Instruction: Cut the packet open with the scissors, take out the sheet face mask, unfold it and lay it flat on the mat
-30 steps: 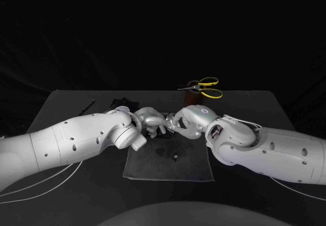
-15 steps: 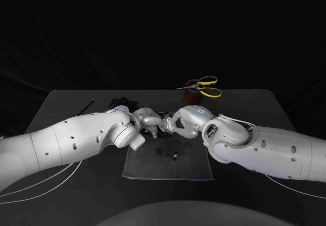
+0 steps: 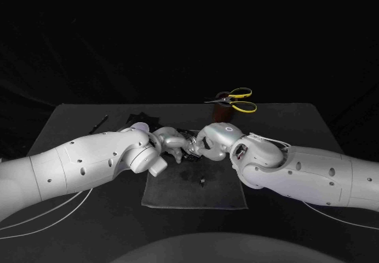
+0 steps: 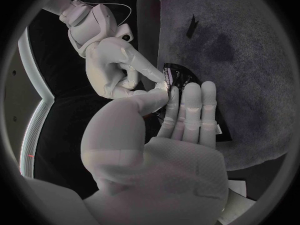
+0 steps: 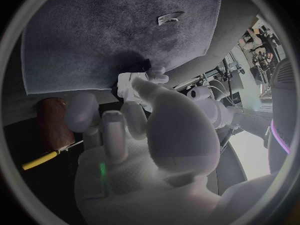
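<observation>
Packet [image 4: 182,81] | above mat [image 3: 193,194] far end, along left hand [image 4: 165,135] fingers, thumb clamping it | right hand [image 4: 115,67] fingers pinch its edge beside that thumb

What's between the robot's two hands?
A dark packet, held between the left hand and right hand over the mat; the left wrist view shows it.

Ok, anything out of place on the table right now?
One thing: a small loose scrap lies on the mat, nearer the robot than the left hand and right hand, which pinch the packet; possibly a cut-off strip, it litters the laying surface. The scissors lie across the top of their holder.
</observation>
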